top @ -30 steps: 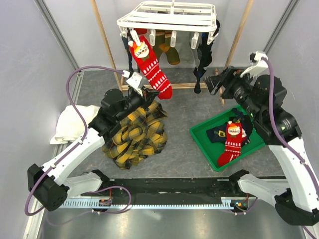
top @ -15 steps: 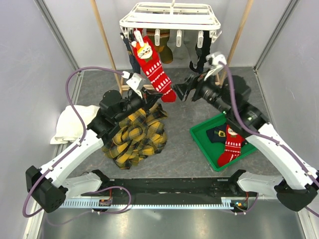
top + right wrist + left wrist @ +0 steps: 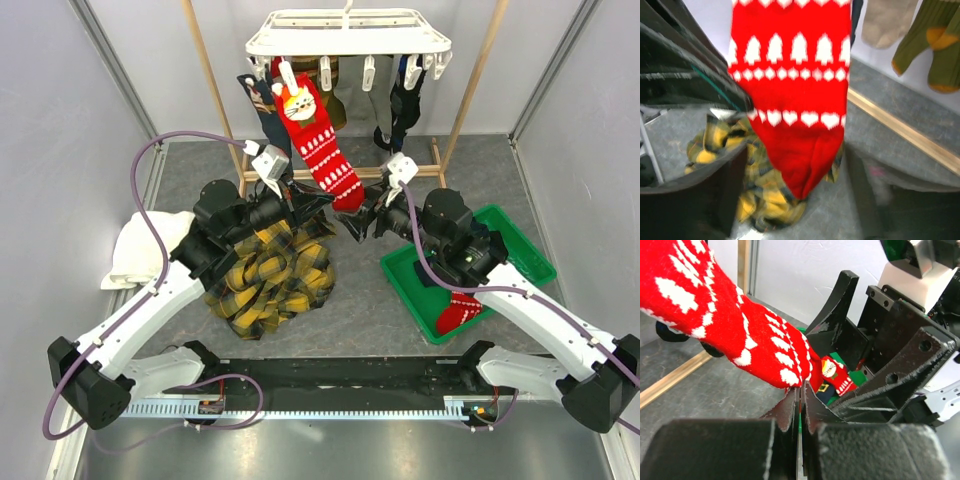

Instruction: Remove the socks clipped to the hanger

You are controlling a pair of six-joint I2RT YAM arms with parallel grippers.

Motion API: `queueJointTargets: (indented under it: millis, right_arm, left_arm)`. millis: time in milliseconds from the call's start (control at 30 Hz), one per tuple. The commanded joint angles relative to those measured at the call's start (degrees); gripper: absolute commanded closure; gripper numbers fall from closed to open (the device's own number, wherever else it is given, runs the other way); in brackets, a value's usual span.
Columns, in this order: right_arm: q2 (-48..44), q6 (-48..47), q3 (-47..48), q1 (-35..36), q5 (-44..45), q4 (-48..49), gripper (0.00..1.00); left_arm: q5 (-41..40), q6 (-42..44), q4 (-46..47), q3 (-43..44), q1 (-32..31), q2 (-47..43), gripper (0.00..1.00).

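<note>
- Red sock (image 3: 322, 155), banded with white trees and hearts, hangs by its cuff from a clip on the hanger (image 3: 348, 32). Its toe points down over the far half of the desk (image 3: 365, 305).
- The hanger hangs above the middle of the desk's far edge, between the posts of a wooden frame (image 3: 474, 85).
- Other socks dangle from the hanger: a navy sock (image 3: 262, 112) left of the red one, olive socks (image 3: 335, 85) behind it, and a black sock (image 3: 403, 112) to the right.
- The left tool (image 3: 305, 203) is at the red sock's toe, on its left side. In the left wrist view its jaws are closed to a thin slit, and the sock's lower edge meets the fingertips (image 3: 790, 405). Whether any cloth is pinched there cannot be told.
- The right tool (image 3: 358, 222) is at the toe from the right, jaws spread wide and holding nothing. In the right wrist view the toe hangs in the gap between its two fingers.
- The two tools are just beside each other, tips facing.
- A plaid cloth (image 3: 270, 275) lies heaped under the left tool, left of the desk's centre.
- A green tray (image 3: 520, 245) sits near the right edge, under the right arm, with a second red sock (image 3: 458, 310) lying in it.
- A white towel (image 3: 135, 250) lies at the left edge.
</note>
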Motion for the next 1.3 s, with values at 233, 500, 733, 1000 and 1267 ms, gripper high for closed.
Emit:
queueJointTargets:
  millis: [233,500,733,1000,1267]
  right_arm:
    - [-0.7,0.4,-2.4,0.1,-1.3,13.4,1.0]
    - [-3.5,3.1,-5.0,0.1,-4.1,16.1,1.0]
    - [-3.7,6.7,-4.5,0.0,-6.8,17.4,1.0]
    - [-0.9,10.8,-2.4,0.0,-9.8,18.0,1.0]
    - [-0.5,10.3,-1.7,-0.1,-11.6,17.2,1.0]
  left_arm:
    - [0.9,-4.0,-2.9,6.4,-0.3,1.9,0.61]
    - [-5.1,-3.0,-13.2,16.9,4.5,2.2,0.3]
    - [2.6,-7.3,-13.0,25.2,12.4,5.3,0.29]
    - [7.5,-14.4,-9.3,32.4,18.4,11.8,0.3]
    - [10.6,-18.4,-6.1,37.4,22.7,15.7,0.28]
